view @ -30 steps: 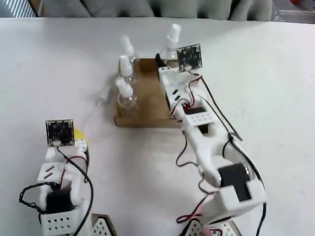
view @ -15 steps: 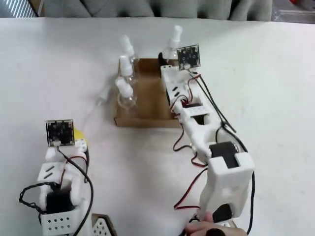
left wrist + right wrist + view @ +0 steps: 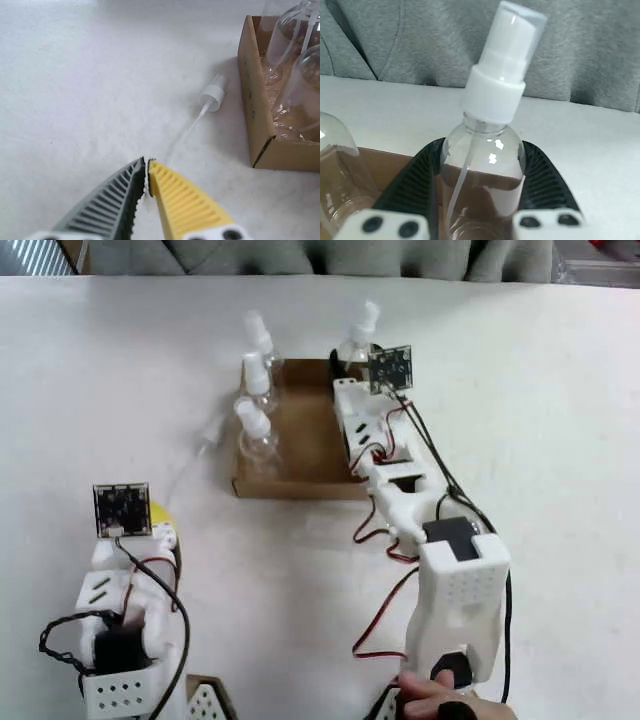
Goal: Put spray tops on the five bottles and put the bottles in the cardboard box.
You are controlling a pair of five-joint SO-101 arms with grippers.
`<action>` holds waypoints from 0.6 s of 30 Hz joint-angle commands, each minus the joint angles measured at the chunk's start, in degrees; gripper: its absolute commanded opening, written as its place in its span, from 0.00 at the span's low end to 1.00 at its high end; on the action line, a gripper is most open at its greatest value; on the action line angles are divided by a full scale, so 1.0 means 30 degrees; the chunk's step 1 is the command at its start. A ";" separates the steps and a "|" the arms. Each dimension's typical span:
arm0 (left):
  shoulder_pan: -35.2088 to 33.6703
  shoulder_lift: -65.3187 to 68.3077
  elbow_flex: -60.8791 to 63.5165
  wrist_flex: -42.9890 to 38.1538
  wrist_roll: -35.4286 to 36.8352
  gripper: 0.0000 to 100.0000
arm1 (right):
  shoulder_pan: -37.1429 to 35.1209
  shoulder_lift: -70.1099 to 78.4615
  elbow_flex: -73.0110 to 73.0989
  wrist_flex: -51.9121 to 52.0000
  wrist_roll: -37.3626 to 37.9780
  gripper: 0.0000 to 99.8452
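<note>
**Fourth bottle held at the box corner, one spray top loose**

The right hand [image 3: 484,162] pinches a bottle [image 3: 487,137] round its belly, below the shoulder. That grip holds the bottle upright and leaves its spray top [image 3: 500,65] free of the jaws. The bottle is at the far corner of the cardboard box [image 3: 300,485], on the right arm's side. I judge it is being set down there, though I cannot tell whether its base touches the box floor. Three bottles [image 3: 256,380] stand capped in a row along the opposite wall, which leaves the middle open for more.

A loose spray top [image 3: 212,95] lies on its side on the desk [image 3: 120,370], just beside the box's outer wall. Its dip tube [image 3: 185,132] trails toward the left hand [image 3: 146,170]. That hand rests low over the desk with its fingers pressed together on nothing, well placed to take the top next.

The bottles are clear, thin-walled plastic with rounded shoulders. Each top has a smooth white collar and a translucent cap over the nozzle. The box is a low tray of brown corrugated card with raw edges. The left hand's fingers, one grey and one yellow, are ridged like saw teeth. The right hand's fingers are black and curved to cup a round body. The desk is matt white and faintly grained.
</note>
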 commanded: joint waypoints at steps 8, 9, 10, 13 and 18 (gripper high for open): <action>-0.0132 -0.0132 0.0000 0.0088 -0.0147 0.02 | 0.0337 0.0571 -0.1055 -0.0894 0.0205 0.02; -0.0132 -0.0132 0.0000 0.0088 -0.0147 0.02 | 0.0337 0.0718 -0.1055 -0.1158 0.0205 0.02; -0.0132 -0.0132 0.0000 0.0088 -0.0147 0.02 | 0.0308 0.0864 -0.1055 -0.1451 0.0205 0.02; -0.0132 -0.0132 0.0000 0.0088 -0.0147 0.02 | 0.0308 0.1158 -0.1055 -0.1919 0.0205 0.02; -0.0132 -0.0132 0.0000 0.0088 -0.0147 0.02 | 0.0425 0.1216 -0.0850 -0.1832 0.0205 0.02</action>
